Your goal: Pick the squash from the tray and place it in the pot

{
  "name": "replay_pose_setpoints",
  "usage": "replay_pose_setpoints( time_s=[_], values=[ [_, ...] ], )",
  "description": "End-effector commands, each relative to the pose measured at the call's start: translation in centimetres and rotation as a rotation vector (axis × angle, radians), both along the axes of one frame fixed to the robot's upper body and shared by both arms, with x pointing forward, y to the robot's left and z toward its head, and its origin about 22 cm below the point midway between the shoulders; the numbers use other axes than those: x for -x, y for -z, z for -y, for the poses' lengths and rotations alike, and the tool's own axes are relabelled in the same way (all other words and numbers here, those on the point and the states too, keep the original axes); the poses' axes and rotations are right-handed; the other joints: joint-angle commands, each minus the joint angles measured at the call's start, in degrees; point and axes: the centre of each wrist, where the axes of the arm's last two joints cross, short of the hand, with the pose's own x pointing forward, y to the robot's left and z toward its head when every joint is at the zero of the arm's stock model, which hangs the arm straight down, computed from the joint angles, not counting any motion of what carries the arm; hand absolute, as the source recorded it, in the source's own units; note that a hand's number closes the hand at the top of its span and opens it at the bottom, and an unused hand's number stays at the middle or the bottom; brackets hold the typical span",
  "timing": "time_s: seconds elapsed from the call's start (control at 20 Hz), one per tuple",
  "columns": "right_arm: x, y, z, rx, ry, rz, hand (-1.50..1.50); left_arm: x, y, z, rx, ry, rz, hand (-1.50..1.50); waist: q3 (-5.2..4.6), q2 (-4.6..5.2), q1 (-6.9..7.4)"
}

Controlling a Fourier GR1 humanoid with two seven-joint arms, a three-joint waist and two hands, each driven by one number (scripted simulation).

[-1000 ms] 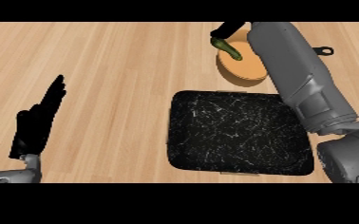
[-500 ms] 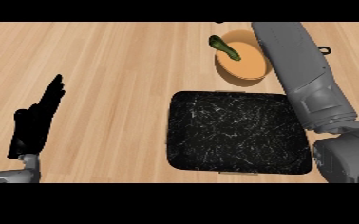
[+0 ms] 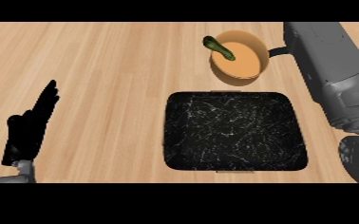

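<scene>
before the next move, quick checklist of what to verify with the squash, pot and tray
1. Squash in the pot: ok, it lies mostly inside, leaning at the upper-left rim.
2. Tray emptied: ok, nothing lies on it.
3. Pot upright on the counter, beyond the tray: ok.
4. Squash free of any hand: ok, nothing touches it.
5. Right hand open: cannot tell, it is out of view; only the right forearm shows along the right edge.
6. Left hand out of the way: ok, open and resting at the lower left.
</scene>
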Motion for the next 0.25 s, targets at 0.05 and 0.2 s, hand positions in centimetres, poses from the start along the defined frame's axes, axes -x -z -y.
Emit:
replay_pose_setpoints(
  time_s=[0.05,0.2],
  values=[
    [0.9,1.6,5.3,-0.066,-0.043,-0.014,-1.5,0.9,0.5,1.1,0.003,-0.014,-0.005,0.0,0.02,-0.23,-0.59],
    [1.5,2.3,7.9,-0.098,-0.015,-0.011,-1.5,0.7,0.2,-0.5,-0.005,0.006,-0.006,0.0,0.0,-0.36,-1.09]
  ],
)
